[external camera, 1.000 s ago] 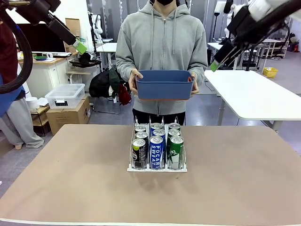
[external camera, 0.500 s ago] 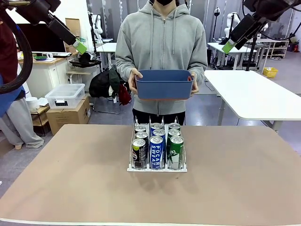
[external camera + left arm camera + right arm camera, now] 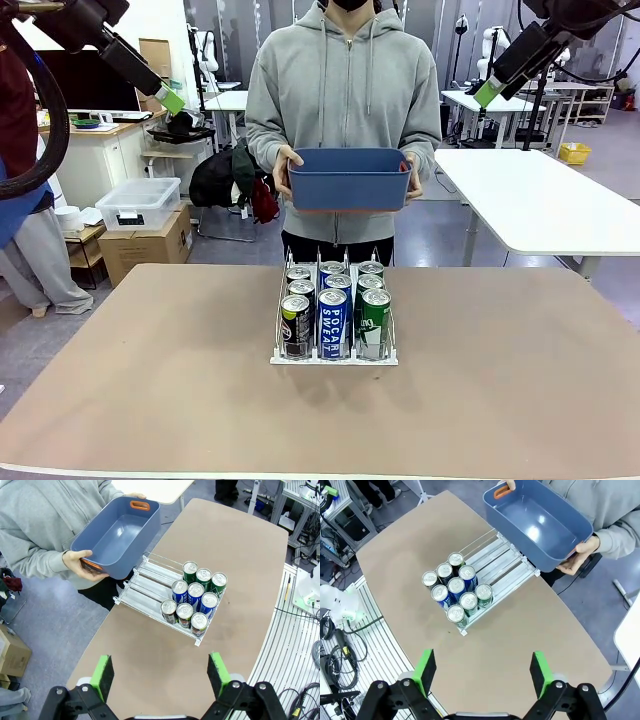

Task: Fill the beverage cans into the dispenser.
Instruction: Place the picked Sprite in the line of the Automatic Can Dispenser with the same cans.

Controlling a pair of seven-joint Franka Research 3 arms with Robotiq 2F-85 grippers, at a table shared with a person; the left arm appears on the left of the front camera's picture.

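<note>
- The rack [image 3: 335, 352] stands on the brown table [image 3: 150, 380], in the middle and toward the far side, with its low front lip facing the robot.
- Nine cans [image 3: 333, 322] sit upright in it, three to a lane, packed against the front lip.
- In the front view the left lane holds black cans [image 3: 296, 325], the middle lane blue cans with white lettering, the right lane green cans [image 3: 375, 322].
- Seen from above in the left wrist view, the back stretch of each lane, toward the person, has no cans in it.
- The left gripper [image 3: 160, 674] hangs high above the table with its green-padded fingers spread wide and nothing between them; the rack lies well below it.
- The right gripper [image 3: 482, 672] is likewise high over the table, jaws wide and holding nothing.
- In the front view both arms are raised at the upper corners, well apart from the rack.
- A person in a grey hoodie stands at the far side, holding a blue bin [image 3: 350, 180] in both hands at waist height.
- The bin has orange handles, and its inside looks bare in both wrist views.
</note>
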